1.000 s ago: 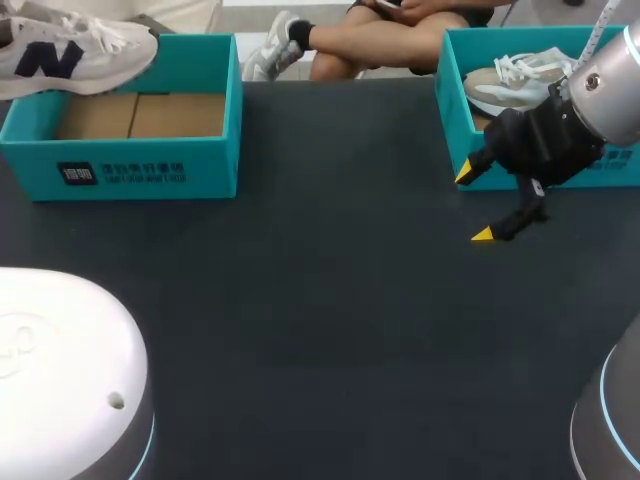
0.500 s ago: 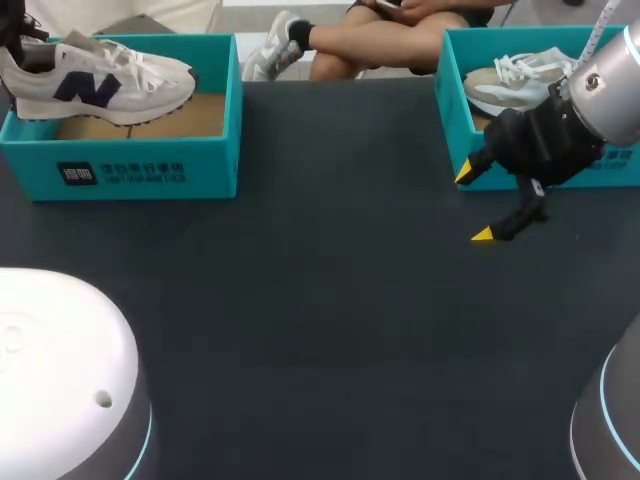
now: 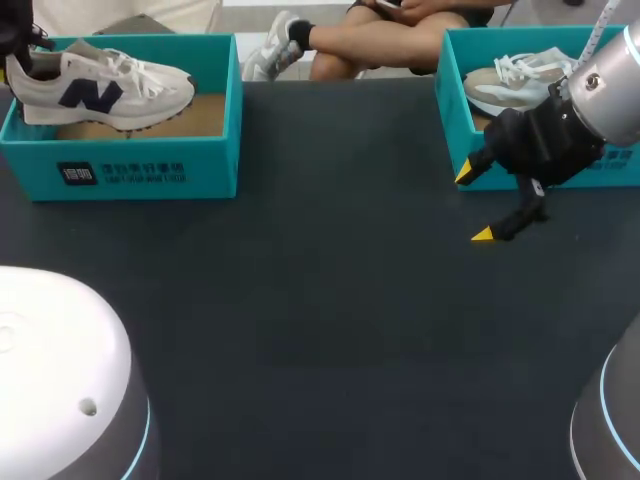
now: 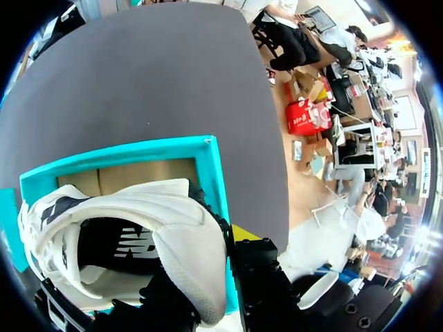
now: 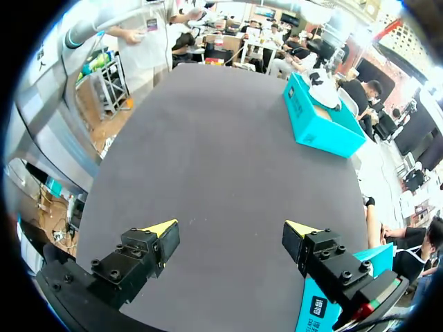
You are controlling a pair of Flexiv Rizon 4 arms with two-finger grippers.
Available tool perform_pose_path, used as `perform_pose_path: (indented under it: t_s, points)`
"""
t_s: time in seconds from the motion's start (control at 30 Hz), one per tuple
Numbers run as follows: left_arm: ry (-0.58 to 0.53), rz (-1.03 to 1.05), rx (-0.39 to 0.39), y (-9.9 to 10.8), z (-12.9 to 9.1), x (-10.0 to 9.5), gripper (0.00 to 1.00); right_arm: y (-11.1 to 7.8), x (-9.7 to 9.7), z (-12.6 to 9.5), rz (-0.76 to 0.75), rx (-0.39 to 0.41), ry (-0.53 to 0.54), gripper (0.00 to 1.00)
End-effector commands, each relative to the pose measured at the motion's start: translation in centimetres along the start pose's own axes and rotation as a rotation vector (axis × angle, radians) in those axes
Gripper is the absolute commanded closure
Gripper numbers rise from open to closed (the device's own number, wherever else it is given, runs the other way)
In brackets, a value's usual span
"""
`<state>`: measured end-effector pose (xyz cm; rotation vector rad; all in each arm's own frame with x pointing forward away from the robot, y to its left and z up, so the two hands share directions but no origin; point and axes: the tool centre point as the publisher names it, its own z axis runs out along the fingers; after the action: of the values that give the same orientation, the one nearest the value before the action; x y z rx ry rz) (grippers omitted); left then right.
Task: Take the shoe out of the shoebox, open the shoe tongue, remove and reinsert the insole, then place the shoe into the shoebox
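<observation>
Left end effector [image 4: 208,259] is clamped on the heel of the shoe [image 3: 105,90]. In the left wrist view the heel collar sits pinched between the two black fingers, with one yellow tip showing on the outer side and the other tip hidden inside the shoe opening. The shoe is white and grey with a navy logo. It is held above the teal shoebox [image 3: 150,170] at the counter's [image 3: 320,300] far left corner, heel at the box's left wall and toe pointing toward its right wall, laces up. The heel end rides a bit higher than the toe. The sole is not resting on the cardboard floor but is still above it. Right end effector [image 3: 474,203] hangs over the counter near the far right corner, just in front of the front wall of a second shoebox [image 3: 452,120], also teal. Its fingers [image 5: 142,252] are spread wide, nothing between them, only bare dark counter below in the right wrist view. One yellow tip is close to the second shoebox's front corner, the other is further out over the counter. A pale shoe [image 3: 510,82] with white laces lies inside the second shoebox, partly hidden behind the right arm. The two boxes are well apart, at opposite ends of the far edge.
</observation>
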<state>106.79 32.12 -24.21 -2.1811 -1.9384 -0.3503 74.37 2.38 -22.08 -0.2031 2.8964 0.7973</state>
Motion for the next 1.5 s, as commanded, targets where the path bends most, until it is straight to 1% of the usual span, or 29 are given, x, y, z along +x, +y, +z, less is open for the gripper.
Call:
perform_pose_path:
  t_s: [0.03,0.3,0.37,0.67,0.73,0.83,1.17,1.47,1.5]
  points:
    - [-0.008,0.006,0.015,0.7,1.5,-0.5,1.00,0.0,0.0,0.1,0.001,0.003,-0.002,0.00]
    - [-0.014,0.028,0.017,0.0,3.1,-2.1,1.00,0.0,0.0,0.1,0.001,0.003,-0.002,0.00]
    - [0.011,0.039,0.010,-0.2,3.4,-2.6,1.00,0.0,0.0,0.1,0.001,0.003,-0.002,0.00]
    - [-0.007,0.034,0.033,-1.1,5.1,-4.5,1.00,0.0,0.0,0.1,0.001,0.003,-0.002,0.00]
    - [-0.017,0.031,0.051,-1.3,5.5,-4.9,1.00,0.0,0.0,0.1,0.001,0.003,-0.002,0.00]
    - [-0.008,0.040,0.059,-1.6,6.3,-5.5,1.00,0.0,0.0,0.1,0.001,0.003,-0.002,0.00]
    - [-0.006,0.053,0.099,-2.3,9.0,-5.9,1.00,0.0,0.0,0.1,0.001,0.003,-0.002,0.00]
    - [0.000,0.045,0.115,-2.1,11.3,-5.8,1.00,0.0,0.0,0.1,0.001,0.003,-0.002,0.00]
    - [0.000,0.046,0.116,-2.1,11.4,-5.8,0.87,0.0,0.0,0.1,0.001,0.003,-0.002,0.00]
